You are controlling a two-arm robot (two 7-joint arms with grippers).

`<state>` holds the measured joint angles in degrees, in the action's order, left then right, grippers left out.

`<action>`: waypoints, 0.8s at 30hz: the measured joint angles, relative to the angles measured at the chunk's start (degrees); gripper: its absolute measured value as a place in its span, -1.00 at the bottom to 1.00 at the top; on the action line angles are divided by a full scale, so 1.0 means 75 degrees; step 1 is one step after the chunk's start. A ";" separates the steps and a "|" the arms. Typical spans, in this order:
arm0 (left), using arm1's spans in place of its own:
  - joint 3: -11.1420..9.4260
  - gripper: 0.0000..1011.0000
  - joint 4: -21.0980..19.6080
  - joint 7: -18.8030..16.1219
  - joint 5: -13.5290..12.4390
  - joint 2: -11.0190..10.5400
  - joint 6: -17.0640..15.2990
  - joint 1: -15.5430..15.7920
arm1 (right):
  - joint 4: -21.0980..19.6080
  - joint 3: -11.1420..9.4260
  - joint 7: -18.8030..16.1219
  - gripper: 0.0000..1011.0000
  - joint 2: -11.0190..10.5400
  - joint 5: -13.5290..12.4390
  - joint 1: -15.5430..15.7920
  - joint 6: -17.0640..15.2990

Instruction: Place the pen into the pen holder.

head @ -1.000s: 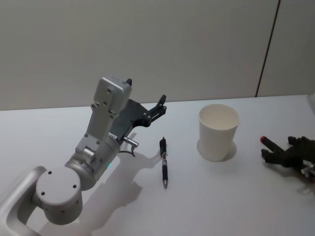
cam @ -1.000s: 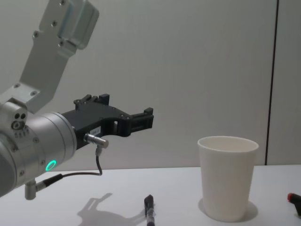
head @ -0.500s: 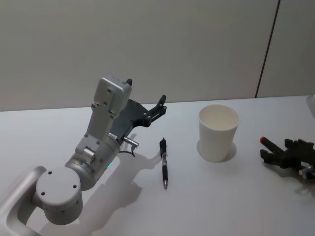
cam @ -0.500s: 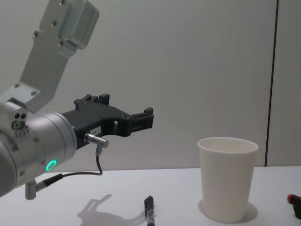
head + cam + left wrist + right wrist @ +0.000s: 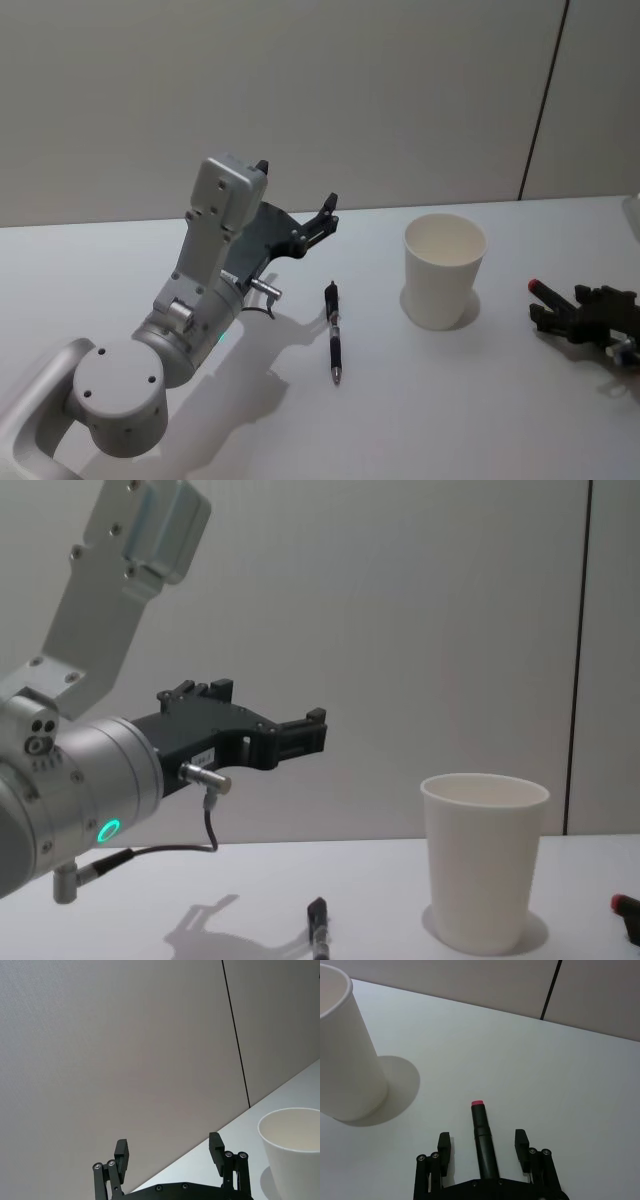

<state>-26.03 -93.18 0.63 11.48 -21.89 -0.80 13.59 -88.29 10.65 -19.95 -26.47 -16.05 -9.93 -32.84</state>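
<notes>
- The pen (image 5: pixel 334 340) lies flat on the surface (image 5: pixel 450 410), well short of its goal and untouched; its length runs roughly away from the robot.
- The pen holder (image 5: pixel 444 270) stands upright just to the right of the pen, mouth up and empty, so the pen can drop straight in.
- The left end effector (image 5: pixel 169 1149) hangs above the surface, behind and left of the pen, with its fingers spread wide. It stays still, and the pick-up has not begun.
- The right end effector (image 5: pixel 482 1141) rests low on the surface, right of the pen holder, fingers apart. A red-tipped black rod (image 5: pixel 481 1130) lies between them without being gripped. This arm is closing its fingers around the rod.
- Next step, by judgement: close the right fingers on the red-tipped rod.
</notes>
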 joint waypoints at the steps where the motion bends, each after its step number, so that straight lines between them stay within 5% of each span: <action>1: 0.0000 0.98 0.0000 0.0000 0.0000 0.0000 0.0000 0.0000 | 0.0002 0.0000 0.0000 0.58 0.0001 -0.0001 0.0000 0.0000; 24: 0.0000 0.98 0.0000 0.0000 0.0000 0.0000 0.0000 0.0000 | 0.0031 -0.0001 0.0020 0.30 0.0011 -0.0012 -0.0005 -0.0005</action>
<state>-26.02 -93.18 0.63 11.48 -21.89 -0.80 13.59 -88.05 10.64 -19.80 -26.39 -16.14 -9.97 -32.87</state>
